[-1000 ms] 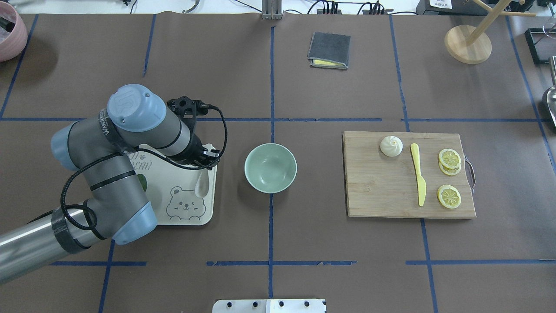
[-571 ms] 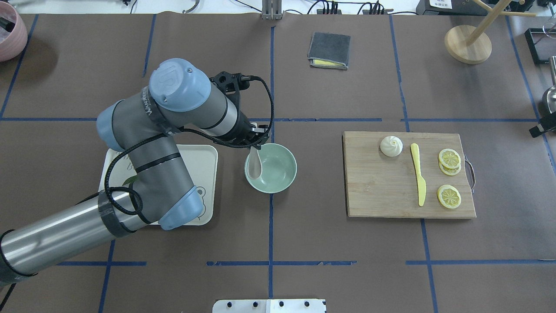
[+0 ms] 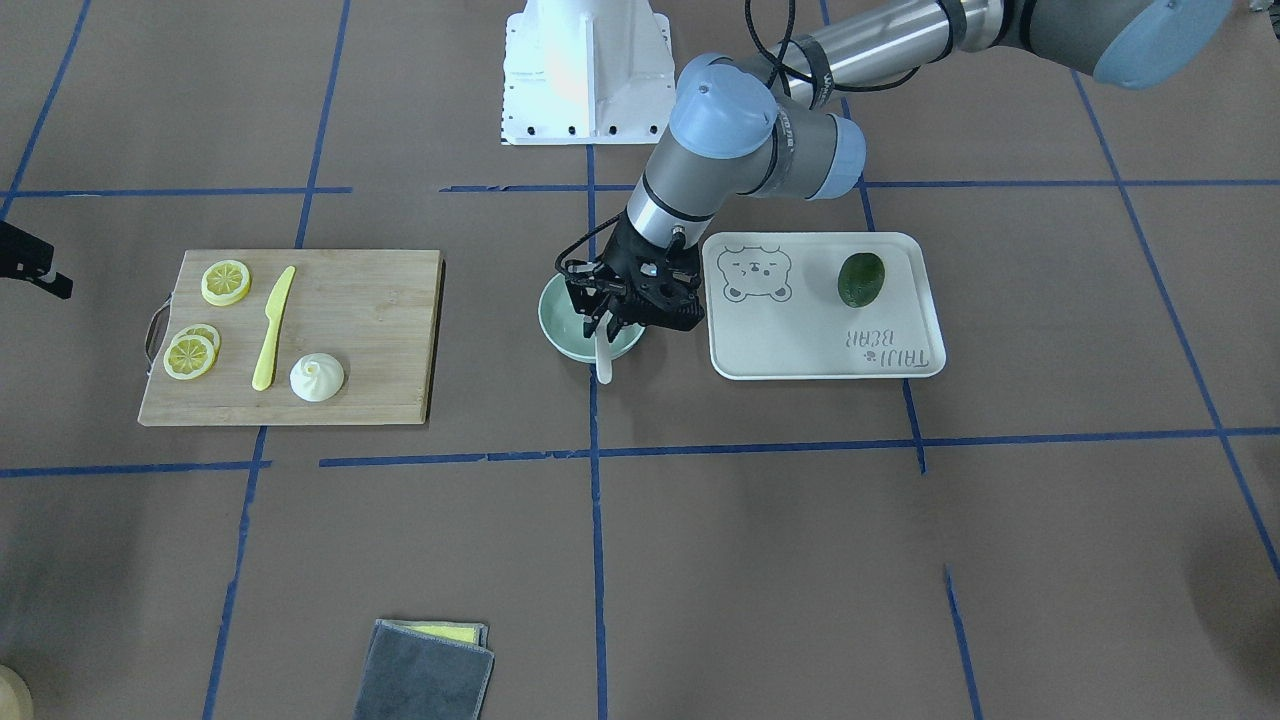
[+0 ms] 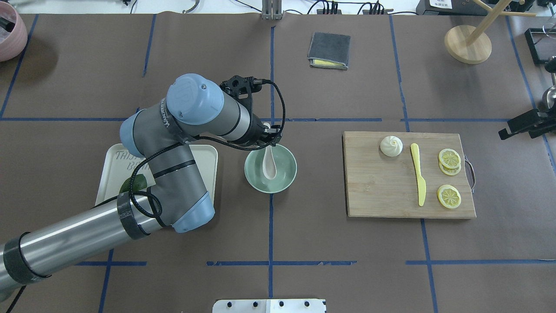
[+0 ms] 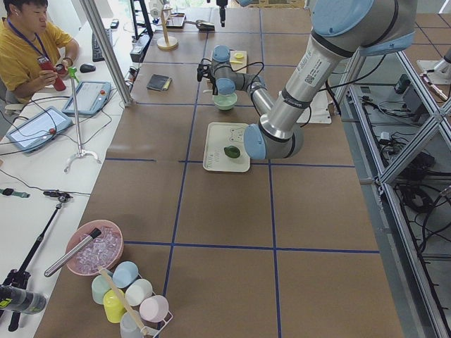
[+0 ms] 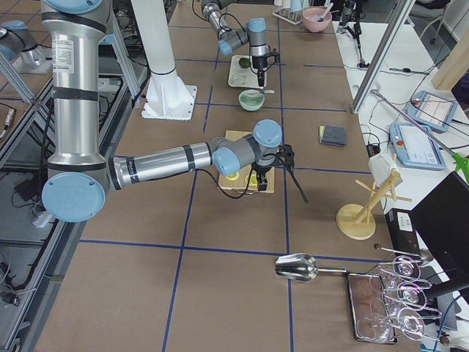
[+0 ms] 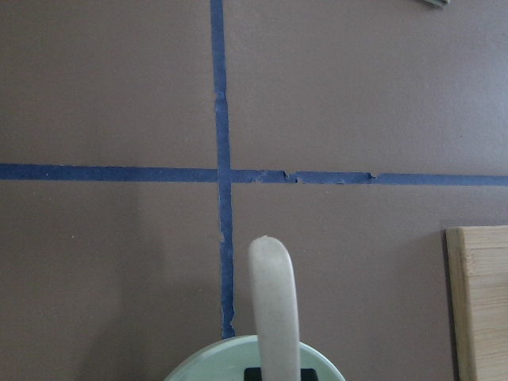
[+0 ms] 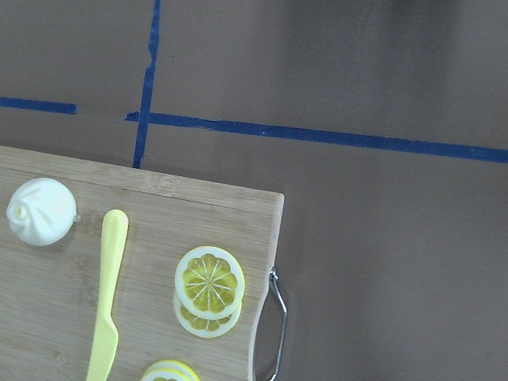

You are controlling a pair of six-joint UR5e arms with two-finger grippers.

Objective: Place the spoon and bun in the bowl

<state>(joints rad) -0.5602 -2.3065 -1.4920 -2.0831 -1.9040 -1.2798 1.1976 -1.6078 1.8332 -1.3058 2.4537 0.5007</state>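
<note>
Left gripper is opening around the small pale plastic soup spoon, scoop dangling into the round mint-green bowl. It looks light, stiff and slick. The cream pleated steamed bun sits on the wooden cutting board; I judge it soft, so I'd pinch its sides gently. Right gripper: its fingers are wide open.

Brown table crossed by blue tape, mint bowl, cream tray, wooden cutting board, folded grey cloth
</note>
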